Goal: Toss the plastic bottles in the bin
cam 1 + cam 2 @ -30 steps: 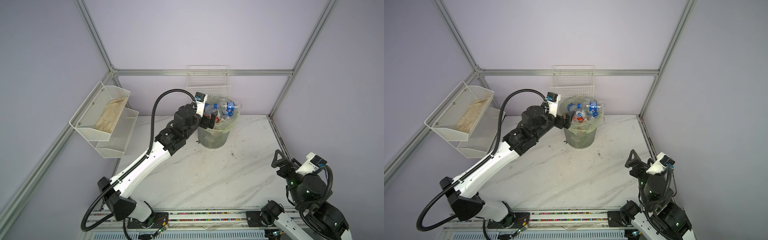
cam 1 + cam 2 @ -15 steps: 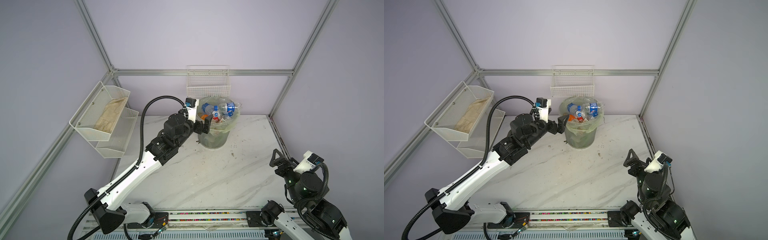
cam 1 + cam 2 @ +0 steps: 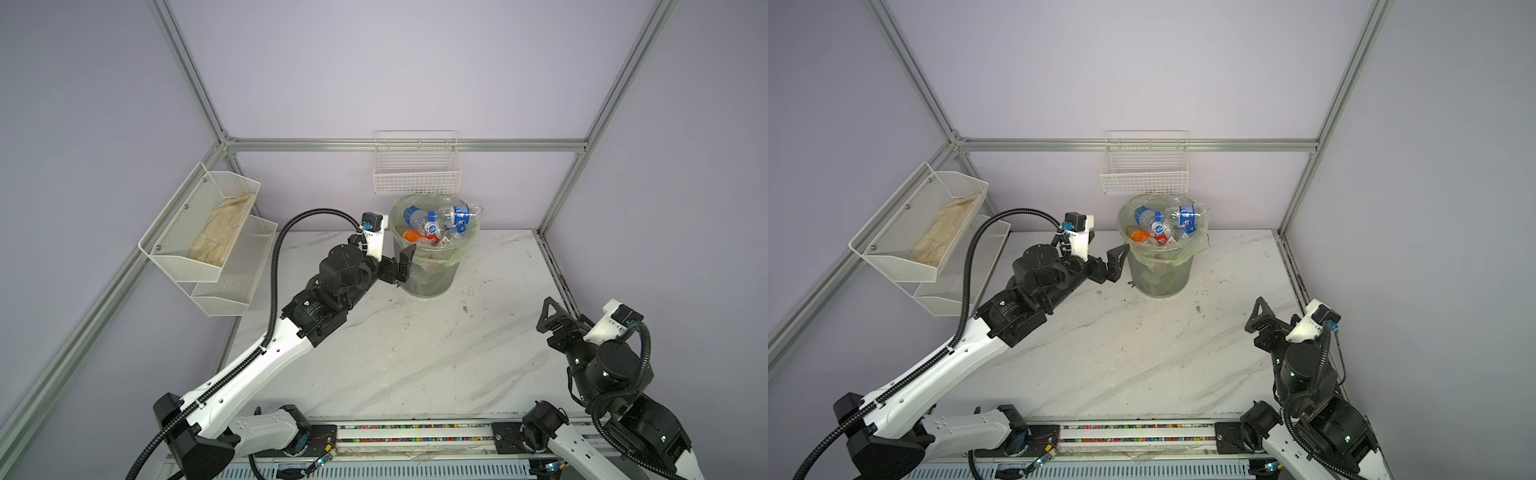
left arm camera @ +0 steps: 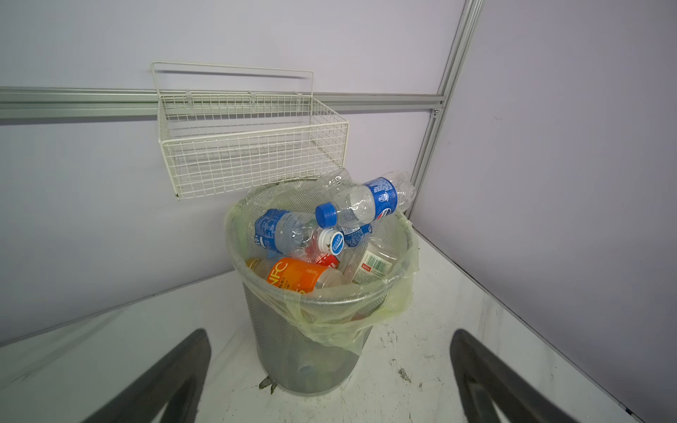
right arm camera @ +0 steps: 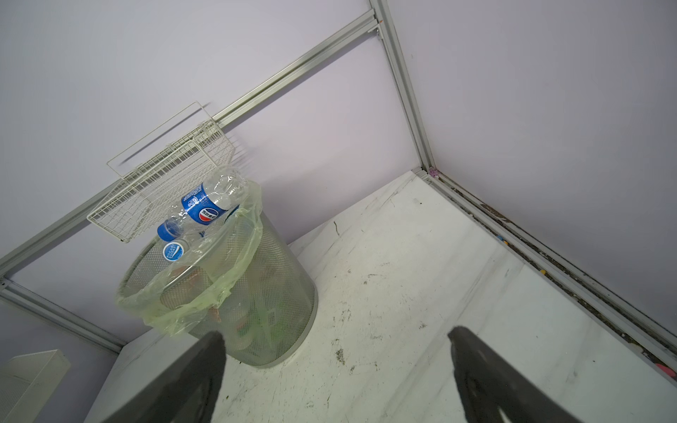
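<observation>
The bin (image 3: 432, 272) stands at the back of the marble table, a pale green liner over its rim. It is heaped with plastic bottles (image 3: 441, 219), in both top views (image 3: 1166, 224). In the left wrist view a blue-labelled bottle (image 4: 370, 201) lies on top, jutting past the rim, above an orange-labelled one (image 4: 293, 278). My left gripper (image 3: 401, 264) hangs open and empty just left of the bin's wall (image 4: 304, 351), about level with its rim. My right gripper (image 3: 561, 318) is open and empty at the right edge of the table, well away from the bin (image 5: 267, 304).
A white wire basket (image 3: 417, 174) hangs on the back wall just above the bin. A two-tier mesh shelf (image 3: 232, 286) with a beige cloth (image 3: 222, 228) is fixed to the left wall. The table (image 3: 415, 357) carries only the bin.
My left arm has pulled back from the bin's rim, moving left and down, jaws still open. The right arm shifted only slightly.
</observation>
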Controlling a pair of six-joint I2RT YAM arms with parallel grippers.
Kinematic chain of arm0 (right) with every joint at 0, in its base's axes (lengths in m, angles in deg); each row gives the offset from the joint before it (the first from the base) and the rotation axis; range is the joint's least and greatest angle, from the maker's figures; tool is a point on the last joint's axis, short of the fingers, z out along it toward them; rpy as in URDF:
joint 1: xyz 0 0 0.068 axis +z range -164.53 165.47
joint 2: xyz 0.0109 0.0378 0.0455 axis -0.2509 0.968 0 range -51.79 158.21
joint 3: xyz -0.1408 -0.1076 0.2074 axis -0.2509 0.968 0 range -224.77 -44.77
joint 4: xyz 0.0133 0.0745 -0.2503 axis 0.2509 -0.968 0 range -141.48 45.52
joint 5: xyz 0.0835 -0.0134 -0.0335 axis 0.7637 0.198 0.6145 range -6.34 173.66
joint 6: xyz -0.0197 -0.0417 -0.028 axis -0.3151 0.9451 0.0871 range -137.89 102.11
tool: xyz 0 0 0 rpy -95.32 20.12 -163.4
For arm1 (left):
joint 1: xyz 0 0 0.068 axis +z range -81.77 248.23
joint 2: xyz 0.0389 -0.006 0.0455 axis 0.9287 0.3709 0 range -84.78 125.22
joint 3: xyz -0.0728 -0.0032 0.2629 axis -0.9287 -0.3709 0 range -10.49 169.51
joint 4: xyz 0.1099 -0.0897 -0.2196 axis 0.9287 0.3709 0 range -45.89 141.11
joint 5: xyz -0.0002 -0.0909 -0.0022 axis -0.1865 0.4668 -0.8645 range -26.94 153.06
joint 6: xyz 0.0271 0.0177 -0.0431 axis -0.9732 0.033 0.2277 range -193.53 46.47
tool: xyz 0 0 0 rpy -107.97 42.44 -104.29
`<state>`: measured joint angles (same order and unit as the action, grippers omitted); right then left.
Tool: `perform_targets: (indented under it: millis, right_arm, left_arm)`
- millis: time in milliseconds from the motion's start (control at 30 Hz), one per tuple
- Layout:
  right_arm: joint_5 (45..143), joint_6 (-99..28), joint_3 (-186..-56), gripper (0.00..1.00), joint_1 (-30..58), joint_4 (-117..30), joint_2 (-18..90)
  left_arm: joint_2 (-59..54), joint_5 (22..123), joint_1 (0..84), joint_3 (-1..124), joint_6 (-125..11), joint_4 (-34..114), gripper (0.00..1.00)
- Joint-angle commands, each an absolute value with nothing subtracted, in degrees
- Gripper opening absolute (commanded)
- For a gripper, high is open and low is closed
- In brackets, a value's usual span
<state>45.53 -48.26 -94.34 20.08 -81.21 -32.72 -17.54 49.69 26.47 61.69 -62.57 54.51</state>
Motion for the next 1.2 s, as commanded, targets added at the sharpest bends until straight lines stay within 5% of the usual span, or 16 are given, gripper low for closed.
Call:
perform_targets:
  millis: [0,333,833,1167]
  right_arm:
    - [45.2,-47.9,-94.2,0.97,20.0,-81.4,-31.9]
    - [47.4,-44.6,-92.9,0.97,20.0,-78.5,-30.7]
    - [63.0,-36.8,-89.7,0.98,19.9,-63.5,-14.8]
    - [58.4,-33.5,-84.6,0.97,20.0,-59.1,-16.1]
  left_arm:
    - [-20.9,46.6,26.5,57.3,-63.0,53.3,1.0]
    - [-29.3,39.1,27.8,48.9,-63.7,54.9,1.0]
    - [-39.2,26.2,31.2,37.3,-63.8,57.0,1.0]
    - [-42.9,20.4,32.6,28.6,-61.6,58.3,1.0]
